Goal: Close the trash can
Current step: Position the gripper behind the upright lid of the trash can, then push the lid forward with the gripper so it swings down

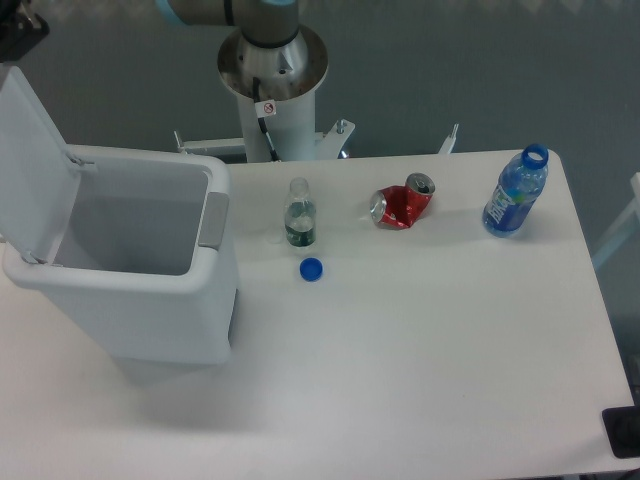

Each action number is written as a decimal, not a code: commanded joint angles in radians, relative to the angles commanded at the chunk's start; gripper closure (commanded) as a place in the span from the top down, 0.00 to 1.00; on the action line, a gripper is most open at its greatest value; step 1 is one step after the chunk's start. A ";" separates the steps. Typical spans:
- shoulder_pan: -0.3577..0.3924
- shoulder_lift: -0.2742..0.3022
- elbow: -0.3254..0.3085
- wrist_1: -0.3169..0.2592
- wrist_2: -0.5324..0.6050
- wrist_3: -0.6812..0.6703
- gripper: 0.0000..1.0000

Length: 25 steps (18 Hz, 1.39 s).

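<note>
Camera view shows the large white plastic trash can at nine o'clock on the worktop, its light, stiff hinged lid upright, best pushed at its top edge; the dark claw at eleven o'clock shows too little to tell its state.

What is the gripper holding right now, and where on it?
Cannot be told: only a dark part of the gripper shows at the frame's top-left corner, above the trash can's raised lid.

Even, soft overhead light; faint shadows, perhaps slight blur.
</note>
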 joint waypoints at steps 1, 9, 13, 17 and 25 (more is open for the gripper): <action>0.002 0.000 -0.002 0.000 0.014 0.000 0.00; 0.075 -0.005 -0.006 0.000 0.029 0.003 0.00; 0.135 -0.011 -0.011 0.000 0.028 0.005 0.00; 0.176 -0.026 -0.017 0.002 0.029 0.005 0.00; 0.199 -0.060 -0.044 0.005 0.031 0.005 0.00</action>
